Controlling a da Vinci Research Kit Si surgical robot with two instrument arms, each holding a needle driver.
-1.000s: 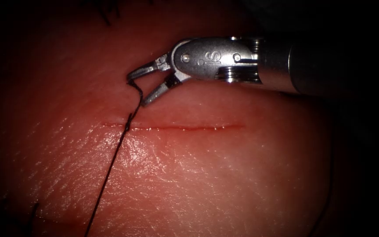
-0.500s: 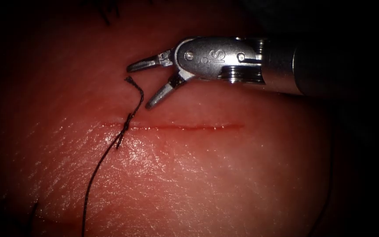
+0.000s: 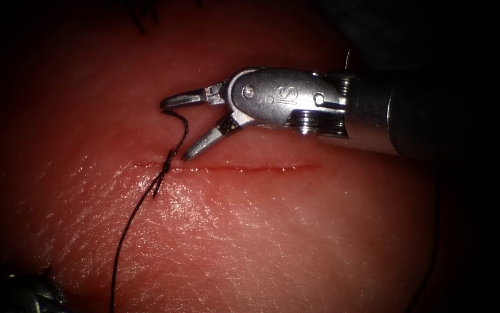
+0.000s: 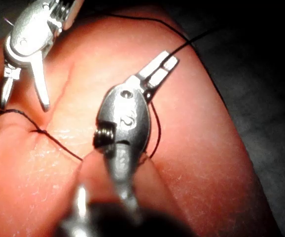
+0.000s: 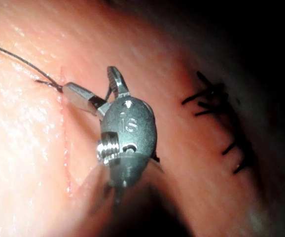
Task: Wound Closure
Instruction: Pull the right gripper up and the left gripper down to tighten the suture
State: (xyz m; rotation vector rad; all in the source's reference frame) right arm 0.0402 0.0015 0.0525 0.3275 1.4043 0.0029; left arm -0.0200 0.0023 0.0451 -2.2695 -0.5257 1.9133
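The tissue (image 3: 250, 232) has a thin red cut (image 3: 244, 168) running across it. A dark thread (image 3: 123, 237) rises from the near edge to a knot (image 3: 165, 166) at the cut's left end, and its short end (image 3: 181, 124) curls up beyond the cut. My right tool (image 3: 174, 128) stands open around that short end; its upper jaw touches the tip of the end and it holds nothing. In the right wrist view its jaws (image 5: 89, 81) are spread beside the cut (image 5: 63, 143). My left tool (image 4: 160, 65) is shut on the thread (image 4: 156, 126) away from the cut.
Dark stitches (image 5: 214, 98) from an older closure lie on the tissue beyond the cut, seen at the far edge (image 3: 139, 20). Part of my left tool (image 3: 29, 293) sits at the near left corner. The right tool's shaft (image 3: 435, 122) spans the right side.
The long strand went from taut to slack. My right tool lifted off the short end, then came down and left around it. The left tool edged into the near left corner.
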